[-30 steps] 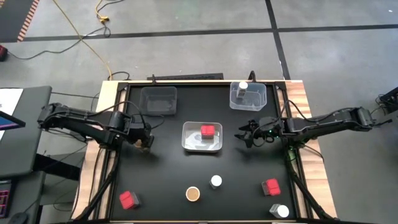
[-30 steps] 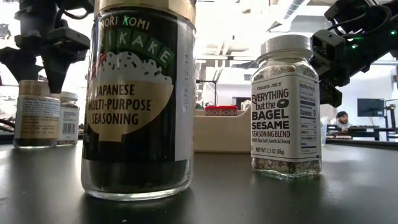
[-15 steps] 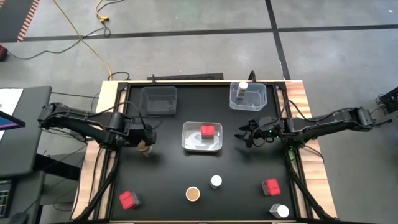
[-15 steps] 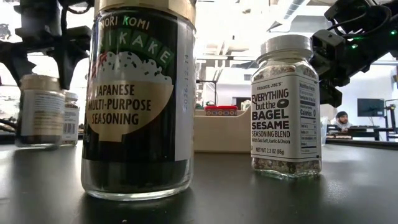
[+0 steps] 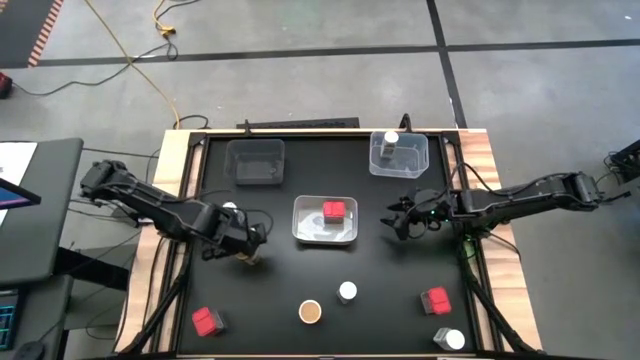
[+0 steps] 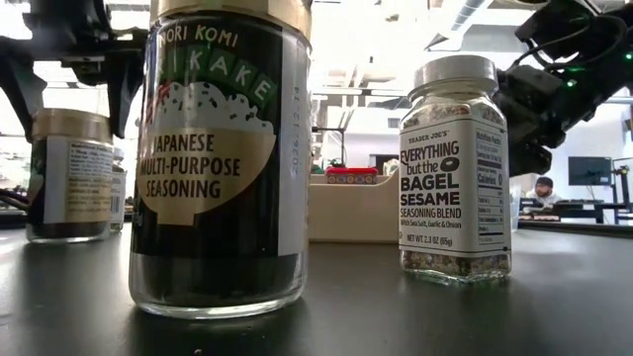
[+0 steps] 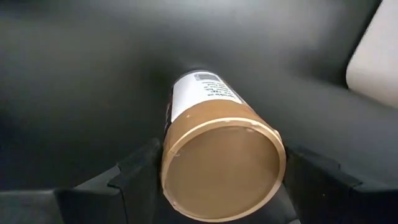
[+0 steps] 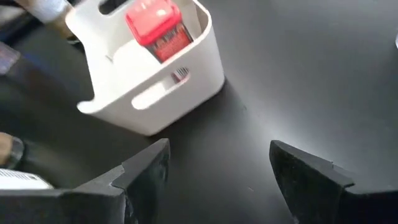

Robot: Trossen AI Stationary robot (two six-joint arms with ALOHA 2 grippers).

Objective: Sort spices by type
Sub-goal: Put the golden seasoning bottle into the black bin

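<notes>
At nine o'clock on the counter, the left pincer grips a brown-topped jar, its fingers clamped on either side just under the lid. At three o'clock the right pincer hangs with its fingers spread and nothing between them, just beside the white tray at the centre, which holds a red block. At twelve to one o'clock, a clear tray holds a white-lidded jar.
</notes>
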